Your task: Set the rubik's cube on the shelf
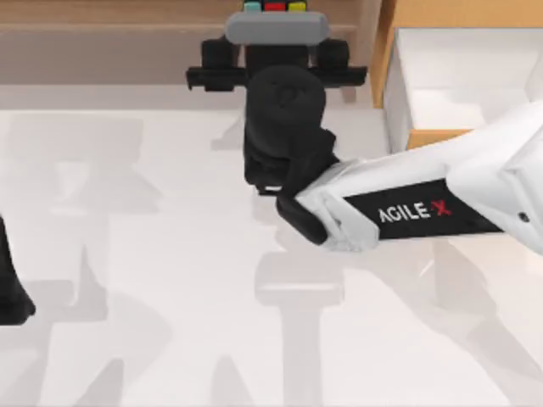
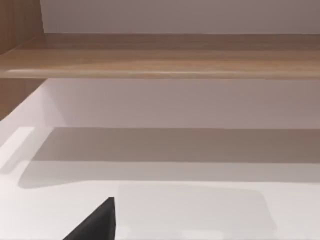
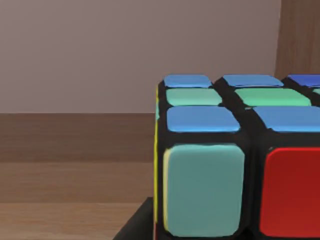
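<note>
- Reaching across the table, the right gripper (image 1: 274, 25) sits at the shelf (image 1: 110, 38); whether its claw is spread or pinching cannot be told.
- The rubik's cube (image 3: 235, 160) rests over the shelf board, near the side post (image 3: 300, 40).
- Bare board extends away from the cube.
- The drawer (image 1: 424, 93) stands open beside the post.
- The left gripper (image 1: 13, 288) is parked well apart from the shelf.

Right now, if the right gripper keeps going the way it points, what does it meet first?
Probably the rubik's cube itself, already right at the right gripper over the shelf. Beyond it, the back wall; depth is unclear.
</note>
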You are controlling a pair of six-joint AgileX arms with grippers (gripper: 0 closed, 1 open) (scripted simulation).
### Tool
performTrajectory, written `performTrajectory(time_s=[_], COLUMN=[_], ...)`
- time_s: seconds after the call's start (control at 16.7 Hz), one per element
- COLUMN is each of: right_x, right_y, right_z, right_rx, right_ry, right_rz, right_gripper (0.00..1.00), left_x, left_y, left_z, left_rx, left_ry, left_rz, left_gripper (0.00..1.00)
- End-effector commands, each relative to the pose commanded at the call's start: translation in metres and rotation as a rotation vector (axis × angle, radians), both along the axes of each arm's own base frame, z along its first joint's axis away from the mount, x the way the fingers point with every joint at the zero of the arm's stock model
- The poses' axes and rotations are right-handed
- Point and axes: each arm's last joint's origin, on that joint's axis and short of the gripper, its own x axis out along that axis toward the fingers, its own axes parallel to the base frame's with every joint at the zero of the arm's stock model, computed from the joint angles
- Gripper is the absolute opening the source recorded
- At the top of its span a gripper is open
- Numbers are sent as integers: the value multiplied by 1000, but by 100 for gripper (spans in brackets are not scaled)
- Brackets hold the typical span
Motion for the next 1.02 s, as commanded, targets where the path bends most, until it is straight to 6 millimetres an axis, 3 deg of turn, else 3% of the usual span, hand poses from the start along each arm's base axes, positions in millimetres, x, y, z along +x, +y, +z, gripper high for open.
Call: performTrajectory(time_s=[0.54,0.72,1.02], right_x=[7,24,75], right_y=[0,9,10], right_z=[4,8,19], right_rx=[4,8,27], right_ry=[-10,-25,-36], right_rz=[-6,17,33], right_gripper=[0,0,0], left_x=[0,0,0], left_y=[0,0,0], left_z=[0,0,0], left_rx=[0,0,0], left_ry=[0,0,0], left_rz=[0,0,0], left_gripper=[100,100,100])
